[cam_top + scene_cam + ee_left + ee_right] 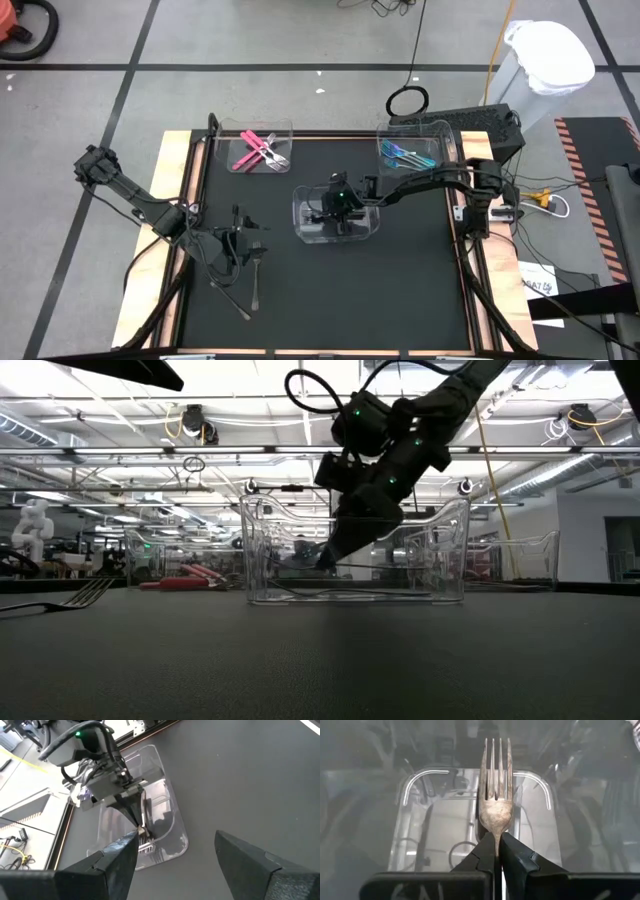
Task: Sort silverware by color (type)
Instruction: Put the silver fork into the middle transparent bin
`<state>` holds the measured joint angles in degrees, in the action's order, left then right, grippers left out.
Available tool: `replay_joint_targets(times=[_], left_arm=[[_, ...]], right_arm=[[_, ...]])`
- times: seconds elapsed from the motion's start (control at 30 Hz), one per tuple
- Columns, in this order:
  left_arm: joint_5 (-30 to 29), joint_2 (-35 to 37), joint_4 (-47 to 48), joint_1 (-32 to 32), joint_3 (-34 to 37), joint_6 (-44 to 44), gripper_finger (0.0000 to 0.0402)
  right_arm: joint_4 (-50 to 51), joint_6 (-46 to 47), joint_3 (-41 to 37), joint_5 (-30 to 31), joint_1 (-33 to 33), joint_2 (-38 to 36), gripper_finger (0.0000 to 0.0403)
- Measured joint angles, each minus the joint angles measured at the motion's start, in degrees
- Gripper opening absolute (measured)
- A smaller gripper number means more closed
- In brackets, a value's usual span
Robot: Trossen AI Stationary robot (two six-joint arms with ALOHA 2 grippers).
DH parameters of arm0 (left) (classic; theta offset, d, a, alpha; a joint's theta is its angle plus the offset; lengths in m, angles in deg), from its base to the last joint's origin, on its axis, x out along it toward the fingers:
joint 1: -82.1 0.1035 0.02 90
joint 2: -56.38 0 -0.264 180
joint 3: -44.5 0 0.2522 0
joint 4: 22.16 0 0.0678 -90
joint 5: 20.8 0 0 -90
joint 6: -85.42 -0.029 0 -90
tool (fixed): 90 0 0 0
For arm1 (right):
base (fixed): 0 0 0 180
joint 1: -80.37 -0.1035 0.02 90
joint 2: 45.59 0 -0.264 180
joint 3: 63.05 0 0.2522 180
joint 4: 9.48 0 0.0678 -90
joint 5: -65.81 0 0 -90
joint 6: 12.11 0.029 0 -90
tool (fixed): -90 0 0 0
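The right gripper (496, 851) hangs over the clear middle bin (305, 232) at the centre of the surface (400, 290), its jaws clamped on the handle of a grey metal fork (495, 795) whose tines point down into the bin. In the low view the fork's tip looks close to the bin floor, though whether it touches is hard to tell.

The step in hand appears to be dropping this plain fork into the bin for grey pieces. The next move calls for parting the jaws so the fork lies flat inside, then lifting the arm straight up clear of the walls.

The left gripper (232, 245) waits at about 8 o'clock on the surface with its jaws standing wide and nothing between them. Just beside it, two more grey pieces (254, 285) lie on the surface, not yet sorted.

The pink-handled silverware (258, 152) sits in the bin at 11 o'clock, and the blue-teal silverware (405, 155) in the bin at 1 o'clock.
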<state>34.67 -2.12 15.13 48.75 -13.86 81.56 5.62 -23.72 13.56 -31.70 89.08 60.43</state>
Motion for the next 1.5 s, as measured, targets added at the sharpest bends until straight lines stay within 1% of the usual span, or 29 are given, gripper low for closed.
replay_joint_targets(times=[0.4, 0.53, 0.8, 0.93, 1.2, 1.5], left_arm=[[-0.04, 0.00, 0.07, 0.00, 0.00, -1.01, 0.0262], [-0.04, 0.00, 0.04, 0.00, 0.00, -1.01, 0.0262], [-0.02, 0.00, 0.02, 0.00, 0.00, -1.01, 0.0262], [-0.02, 0.00, 0.02, 0.00, 0.00, -1.01, 0.0262], [-0.02, 0.00, 0.04, 0.00, 0.00, -1.01, 0.0262], [-0.02, 0.00, 0.00, 0.00, 0.00, -1.00, 0.0262]], right_arm=[[0.13, 0.26, 0.09, -0.02, 0.63, 0.11, 0.0017], [0.18, 0.24, 0.09, 0.06, 0.27, 0.11, 0.0032], [-0.04, 0.41, 0.09, 0.15, 0.21, 0.11, 0.0077], [-0.03, 0.58, 0.12, 0.20, 0.21, 0.13, 0.0091], [1.01, 1.91, 1.40, -0.09, 0.07, 0.31, 0.0106], [1.07, 1.93, 1.48, -0.11, -0.20, 0.31, 0.0107]])
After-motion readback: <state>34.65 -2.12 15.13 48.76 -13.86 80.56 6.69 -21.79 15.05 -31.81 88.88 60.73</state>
